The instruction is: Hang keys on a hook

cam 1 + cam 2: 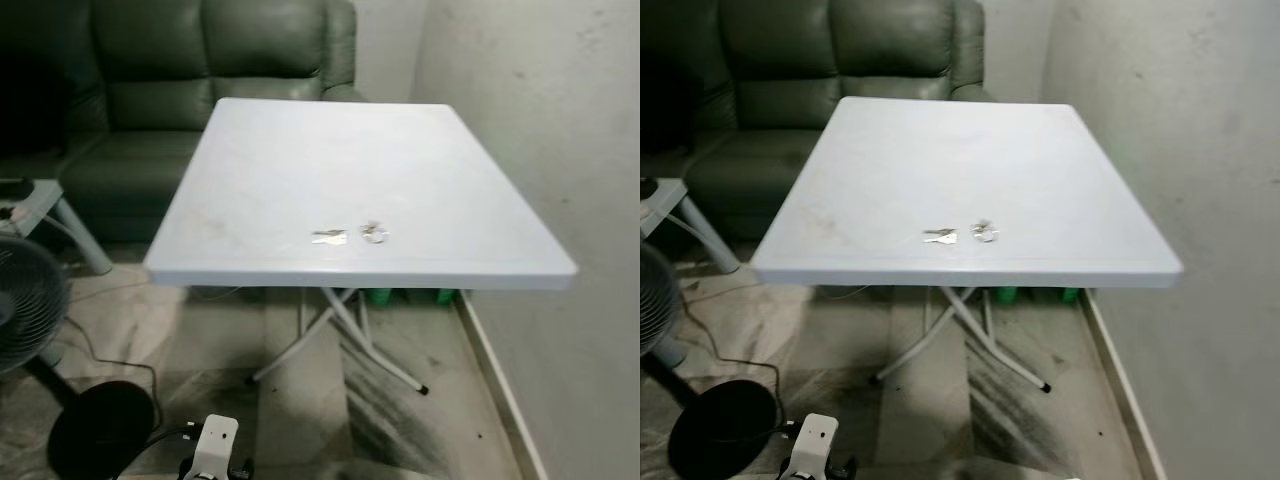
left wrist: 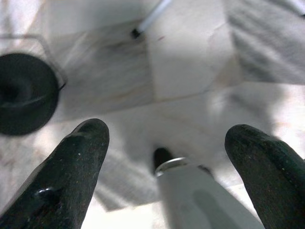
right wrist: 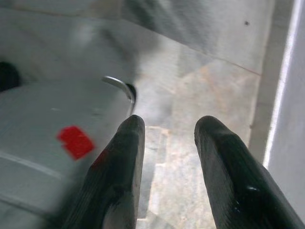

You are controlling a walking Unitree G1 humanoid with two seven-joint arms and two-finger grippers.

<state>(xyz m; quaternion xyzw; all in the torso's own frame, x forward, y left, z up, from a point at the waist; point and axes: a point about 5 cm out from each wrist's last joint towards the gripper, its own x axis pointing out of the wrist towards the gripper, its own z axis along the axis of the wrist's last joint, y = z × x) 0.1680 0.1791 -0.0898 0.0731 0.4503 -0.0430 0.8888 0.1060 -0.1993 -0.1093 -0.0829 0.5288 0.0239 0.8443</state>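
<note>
Keys on bench, both arms hanging idle.
Keys (image 1: 330, 237) and a ring (image 1: 374, 233) lie just beside each other near the bench's (image 1: 300, 170) front edge, about mid-width. Left end effector (image 2: 167, 152) fingers wide apart over floor; right end effector (image 3: 164, 143) fingers slightly apart, holding nothing.

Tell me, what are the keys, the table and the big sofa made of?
The keys look like metal: small, silvery and glinting. The table top looks like pale plastic with a smooth, dull surface and moulded rim; its legs look like white painted metal tubes. The sofa looks like dark green leather or imitation leather, with a soft sheen and puffy folds.
</note>
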